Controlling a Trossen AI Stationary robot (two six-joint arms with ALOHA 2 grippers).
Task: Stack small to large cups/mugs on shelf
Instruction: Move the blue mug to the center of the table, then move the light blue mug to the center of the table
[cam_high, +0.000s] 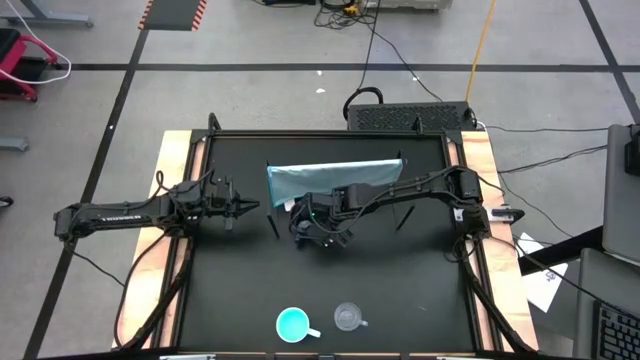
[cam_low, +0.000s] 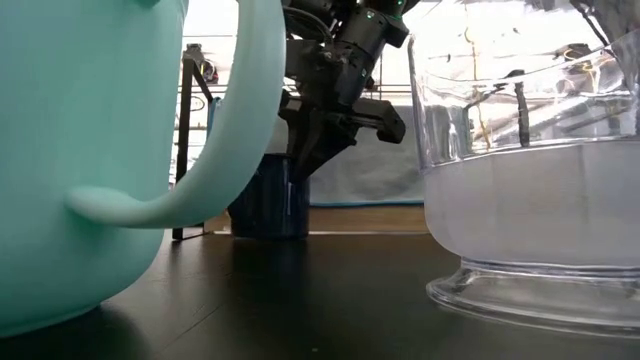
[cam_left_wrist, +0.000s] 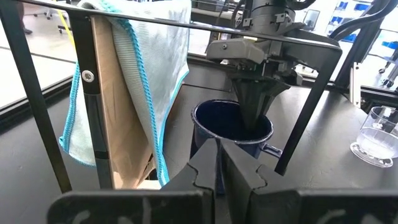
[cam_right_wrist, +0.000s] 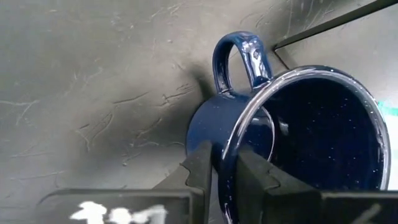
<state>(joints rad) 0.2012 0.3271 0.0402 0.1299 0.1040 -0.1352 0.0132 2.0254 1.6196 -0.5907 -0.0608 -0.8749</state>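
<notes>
The dark navy mug (cam_high: 305, 228) stands on the black table just in front of the light blue-grey shelf (cam_high: 335, 178). My right gripper (cam_high: 318, 222) reaches down over the mug and is shut on its rim; the mug also shows in the low view (cam_low: 266, 198) and the left wrist view (cam_left_wrist: 231, 123). My left gripper (cam_high: 240, 208) hovers left of the mug, shut and empty. The turquoise mug (cam_high: 293, 324) and the clear mug (cam_high: 347, 318) stand upright near the table's front edge. My right gripper pinches the navy mug's wall at the rim (cam_right_wrist: 235, 148), one finger (cam_right_wrist: 199, 169) outside and one inside the mug. The fingers come from above, pointing down, at a spot a little way round from the handle (cam_right_wrist: 242, 55). The mug is upright, its base (cam_low: 268, 232) on the table.
The shelf's thin dark frame rods (cam_left_wrist: 43, 106) stand close beside the navy mug. Free black table lies between the navy mug and the two mugs at the front. Wooden table borders (cam_high: 170, 250) run along both sides.
</notes>
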